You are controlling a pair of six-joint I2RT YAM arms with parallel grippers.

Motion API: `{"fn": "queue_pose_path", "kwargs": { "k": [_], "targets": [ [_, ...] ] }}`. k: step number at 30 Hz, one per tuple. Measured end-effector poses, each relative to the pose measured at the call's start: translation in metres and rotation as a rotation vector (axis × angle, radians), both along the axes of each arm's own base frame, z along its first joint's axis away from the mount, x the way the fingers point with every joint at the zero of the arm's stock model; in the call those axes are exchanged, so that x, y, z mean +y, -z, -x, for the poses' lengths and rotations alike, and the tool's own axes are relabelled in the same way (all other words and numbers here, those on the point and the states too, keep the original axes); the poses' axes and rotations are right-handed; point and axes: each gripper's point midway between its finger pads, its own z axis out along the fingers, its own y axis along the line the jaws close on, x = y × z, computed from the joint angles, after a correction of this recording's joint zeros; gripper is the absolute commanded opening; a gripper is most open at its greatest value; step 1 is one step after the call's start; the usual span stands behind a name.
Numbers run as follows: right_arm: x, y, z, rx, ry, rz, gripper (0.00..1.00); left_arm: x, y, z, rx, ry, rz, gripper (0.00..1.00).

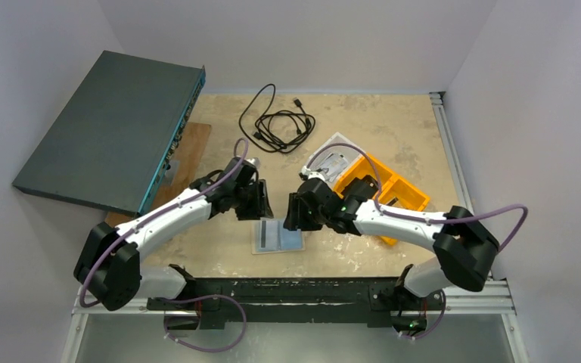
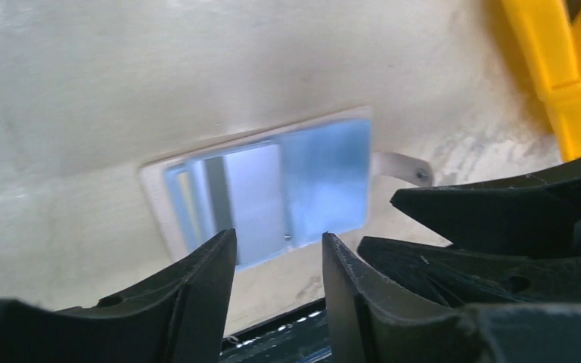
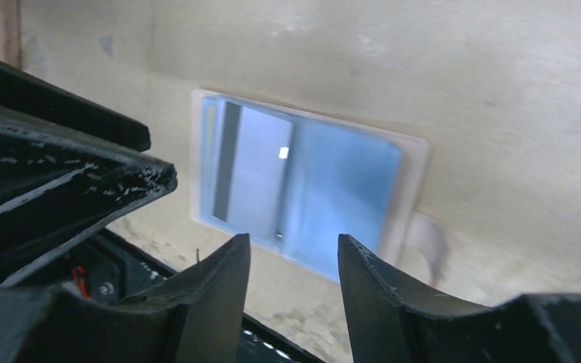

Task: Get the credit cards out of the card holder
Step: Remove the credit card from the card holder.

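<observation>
The card holder (image 1: 278, 237) lies open and flat on the table near the front edge, blue-grey inside up, cream rim around it. It also shows in the left wrist view (image 2: 325, 174) and the right wrist view (image 3: 348, 189). A pale card (image 2: 251, 193) with a dark stripe sits in its left half, seen too in the right wrist view (image 3: 253, 174). The closure tab (image 2: 401, 165) sticks out to the right. My left gripper (image 1: 261, 201) is open and empty above the holder's far left. My right gripper (image 1: 293, 212) is open and empty above its far right. Both hover apart from it.
An orange bin (image 1: 382, 189) stands behind my right arm, with a white tray (image 1: 331, 160) beside it. A black cable (image 1: 276, 121) lies at the back. A dark flat box (image 1: 110, 128) leans at the left. The table's front edge is just below the holder.
</observation>
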Motion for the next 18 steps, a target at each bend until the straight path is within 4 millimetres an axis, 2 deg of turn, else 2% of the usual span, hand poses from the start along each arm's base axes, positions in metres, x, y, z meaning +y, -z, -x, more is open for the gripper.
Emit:
{"fn": "queue_pose_path", "kwargs": {
  "k": [3, 6, 11, 18],
  "targets": [
    [0.02, 0.004, -0.001, 0.023, -0.042, -0.043, 0.42, 0.024, 0.01, 0.001, 0.014, -0.047, -0.043, 0.33],
    [0.037, 0.017, 0.0, 0.061, -0.084, -0.07, 0.42, 0.034, 0.023, 0.01, 0.048, -0.047, -0.077, 0.24],
    [0.048, 0.039, 0.006, 0.124, -0.125, -0.077, 0.37, 0.036, 0.031, 0.013, 0.07, -0.036, -0.093, 0.09],
    [0.056, 0.046, 0.003, 0.149, -0.138, -0.115, 0.36, 0.034, 0.045, 0.013, 0.093, -0.031, -0.104, 0.02]
  ]
}}
